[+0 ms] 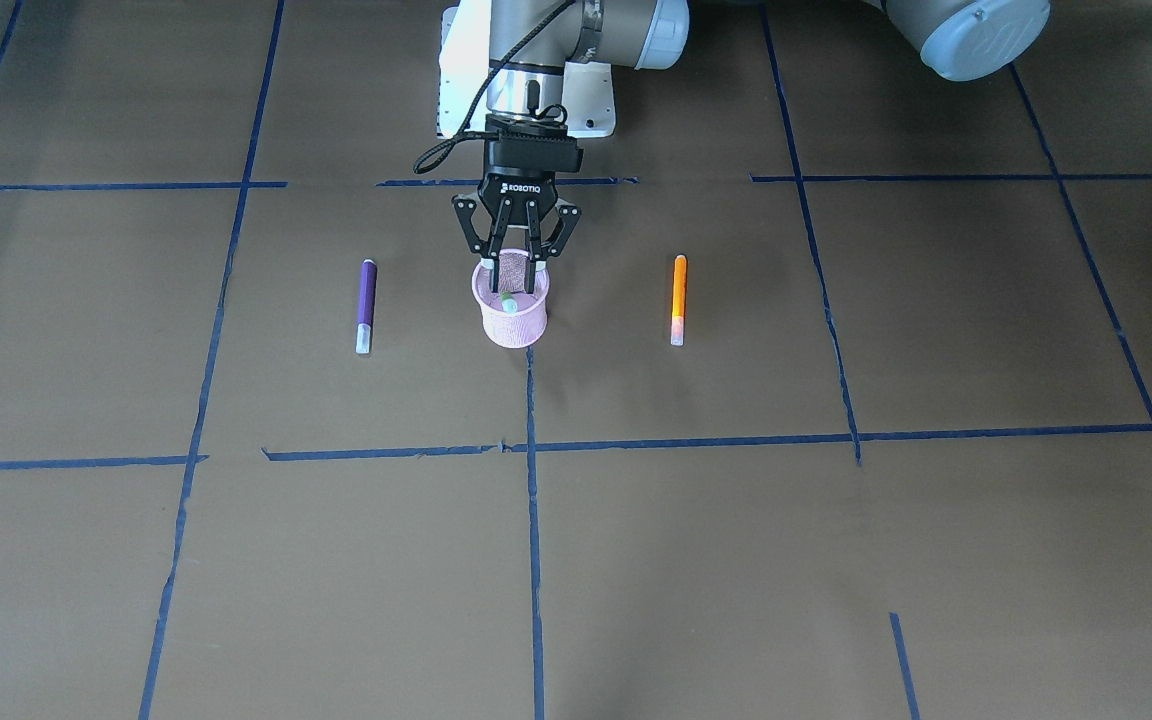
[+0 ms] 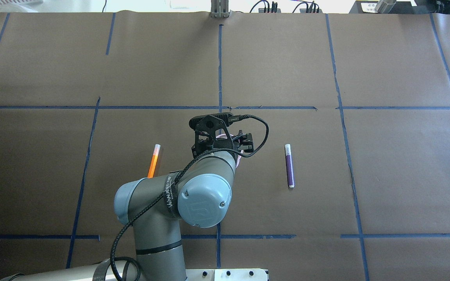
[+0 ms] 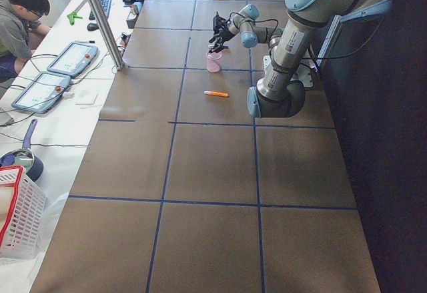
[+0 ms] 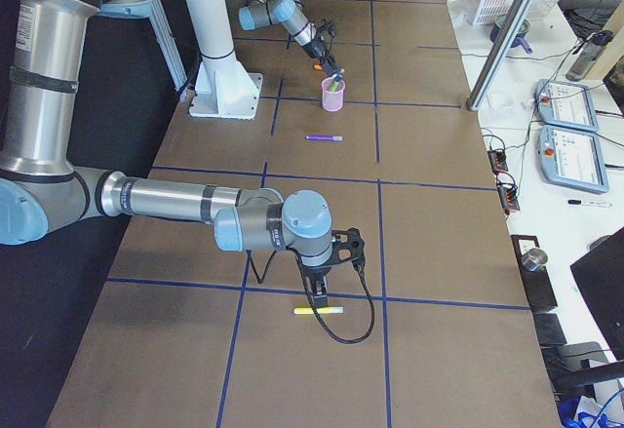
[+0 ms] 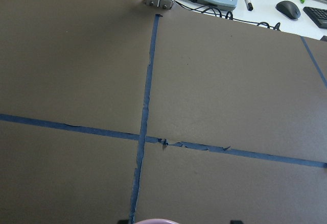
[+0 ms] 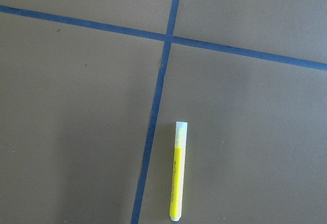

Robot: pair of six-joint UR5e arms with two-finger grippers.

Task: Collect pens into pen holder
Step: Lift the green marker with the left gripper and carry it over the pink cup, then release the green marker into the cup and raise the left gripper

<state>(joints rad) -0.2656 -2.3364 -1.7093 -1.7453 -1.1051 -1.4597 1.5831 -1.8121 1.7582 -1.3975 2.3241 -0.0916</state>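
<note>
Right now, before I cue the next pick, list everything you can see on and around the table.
pen holder: one, pink mesh, upright, mid-table.
green pen: one, green, leaning inside the pen holder.
purple pen: one, purple, flat on the table, on the robot's right of the pen holder.
orange pen: one, orange, flat on the table, on the robot's left of the pen holder.
yellow pen: one, yellow, flat near the table's right end.
blue tape lines: several, blue, gridding the table.
table: one, brown-covered.
teach pendants: two, grey, side bench.
basket: one, white with a red rim, side bench.
person: one, grey top, seated at the side bench.
left gripper: one, black, open over the pen holder.
right gripper: one, black, above the yellow pen; cannot tell whether open or shut.
</note>
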